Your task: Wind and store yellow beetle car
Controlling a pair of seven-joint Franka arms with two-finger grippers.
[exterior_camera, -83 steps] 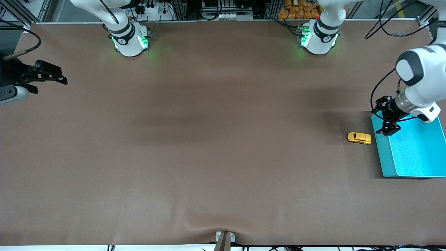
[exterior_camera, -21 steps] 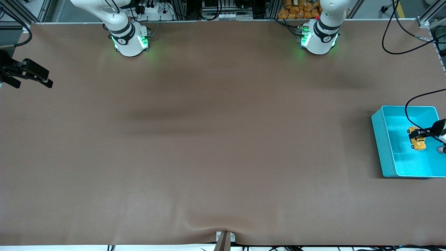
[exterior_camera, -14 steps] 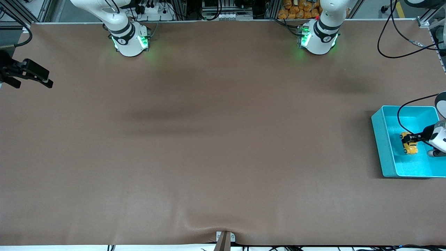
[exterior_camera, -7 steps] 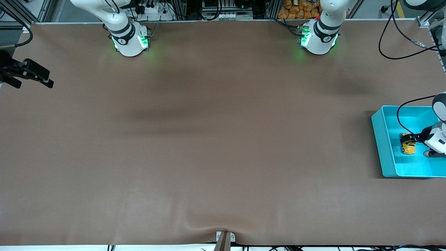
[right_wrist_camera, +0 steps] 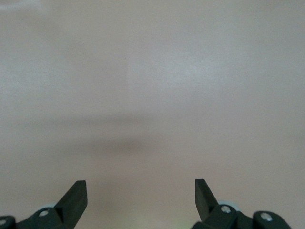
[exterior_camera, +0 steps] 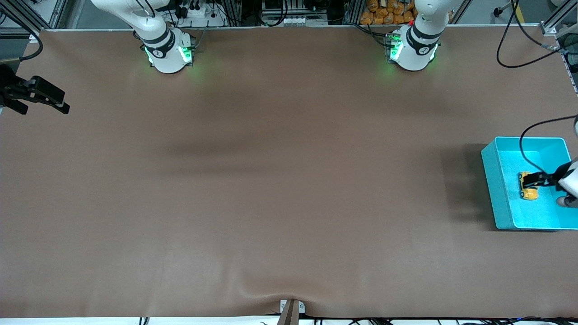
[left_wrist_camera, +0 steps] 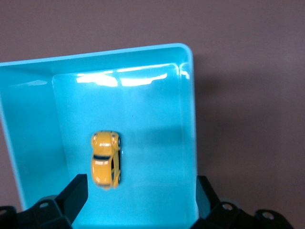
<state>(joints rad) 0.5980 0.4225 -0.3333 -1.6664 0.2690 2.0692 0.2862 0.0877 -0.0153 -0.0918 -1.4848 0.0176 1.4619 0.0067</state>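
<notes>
Storing step: the car (left_wrist_camera: 106, 159) lies on the bin (left_wrist_camera: 189, 119) floor. We see the left pincer (left_wrist_camera: 138, 193) spread apart above it, holding nothing. Right pincer (right_wrist_camera: 140, 195) waits, apart, over the table (exterior_camera: 271, 180). Next, we judge: lift clear.

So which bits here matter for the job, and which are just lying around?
Part of the job:
- yellow beetle car, lying in the teal bin
- left gripper, open above the car

Not in use:
- right gripper, open, waiting over bare table
</notes>
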